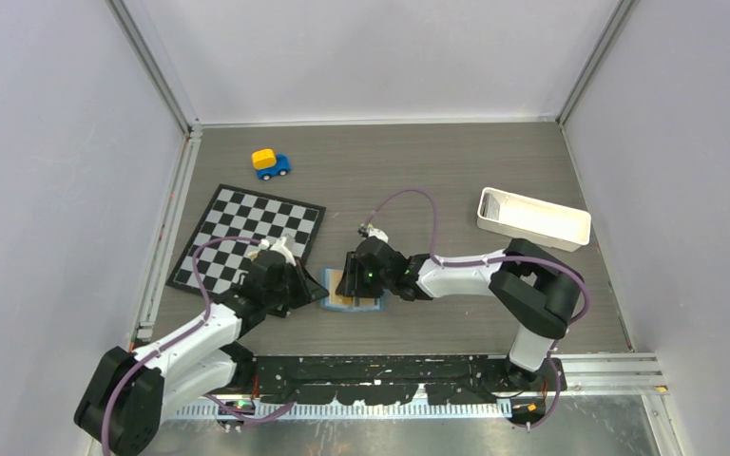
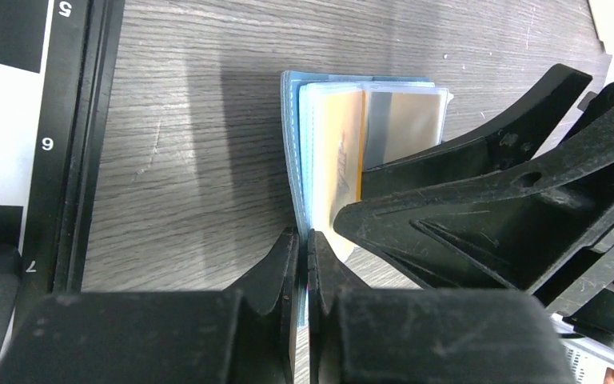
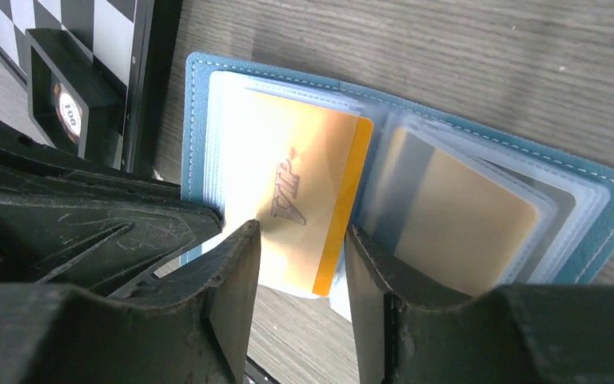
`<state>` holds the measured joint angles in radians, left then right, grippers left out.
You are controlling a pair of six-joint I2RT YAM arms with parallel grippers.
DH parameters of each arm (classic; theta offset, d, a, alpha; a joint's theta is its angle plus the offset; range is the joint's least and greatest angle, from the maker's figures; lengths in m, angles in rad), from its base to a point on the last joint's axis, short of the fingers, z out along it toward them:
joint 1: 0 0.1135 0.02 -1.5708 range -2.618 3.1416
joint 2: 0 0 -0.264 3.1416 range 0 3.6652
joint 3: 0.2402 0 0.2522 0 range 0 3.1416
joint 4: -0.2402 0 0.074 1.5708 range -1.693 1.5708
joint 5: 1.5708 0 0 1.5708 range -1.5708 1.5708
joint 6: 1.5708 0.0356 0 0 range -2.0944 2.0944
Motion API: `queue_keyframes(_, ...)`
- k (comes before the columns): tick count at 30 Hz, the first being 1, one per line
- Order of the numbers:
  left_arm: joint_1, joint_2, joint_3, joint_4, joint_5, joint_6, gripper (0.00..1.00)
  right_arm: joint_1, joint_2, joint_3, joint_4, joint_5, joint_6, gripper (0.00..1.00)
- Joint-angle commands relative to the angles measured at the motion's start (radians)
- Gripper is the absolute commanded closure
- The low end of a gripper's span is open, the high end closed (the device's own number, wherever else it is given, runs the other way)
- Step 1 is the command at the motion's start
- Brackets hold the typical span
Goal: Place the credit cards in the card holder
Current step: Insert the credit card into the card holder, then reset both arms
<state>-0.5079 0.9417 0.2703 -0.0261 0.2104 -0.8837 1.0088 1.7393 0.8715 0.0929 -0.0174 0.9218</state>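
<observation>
The teal-blue card holder is held open, tilted up off the table, between the two grippers. My left gripper is shut on the edge of its blue cover. A gold credit card sits in a clear sleeve on the left page. A tan card sits in the right-hand sleeves, with a grey one behind it. My right gripper is open, its fingers standing either side of the gold card's near edge without gripping it. In the top view the right gripper hangs over the holder.
A chessboard lies left of the holder, its black rim close beside it. A blue and yellow toy car stands at the back. A long white tray sits at the right.
</observation>
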Motion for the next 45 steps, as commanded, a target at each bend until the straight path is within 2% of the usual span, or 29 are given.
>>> queue_keyframes(1,-0.004,-0.036,0.015,-0.029,0.008,0.025,1.0,0.011,-0.079,-0.012,-0.081,0.048,-0.059,0.49)
queue_keyframes(9,-0.004,-0.054,0.032,-0.071,-0.01,0.038,1.0,0.011,-0.218,0.011,-0.37,0.205,-0.161,0.44)
queue_keyframes(13,-0.004,-0.048,0.036,-0.072,-0.008,0.041,1.0,0.011,-0.224,0.028,-0.487,0.317,-0.18,0.43)
queue_keyframes(19,-0.003,-0.037,0.045,-0.075,-0.008,0.046,1.0,0.013,-0.198,0.039,-0.473,0.319,-0.166,0.43)
queue_keyframes(29,-0.003,-0.043,0.058,-0.103,-0.023,0.06,1.0,0.015,-0.211,0.058,-0.56,0.442,-0.124,0.43)
queue_keyframes(36,-0.003,-0.037,0.064,-0.103,-0.021,0.063,1.0,0.015,-0.183,0.061,-0.562,0.433,-0.109,0.46)
queue_keyframes(40,-0.003,-0.037,0.068,-0.107,-0.02,0.067,1.0,0.015,-0.182,0.057,-0.541,0.407,-0.107,0.57)
queue_keyframes(45,-0.003,-0.033,0.106,-0.135,-0.013,0.098,1.0,0.016,-0.186,0.039,-0.499,0.366,-0.093,0.88)
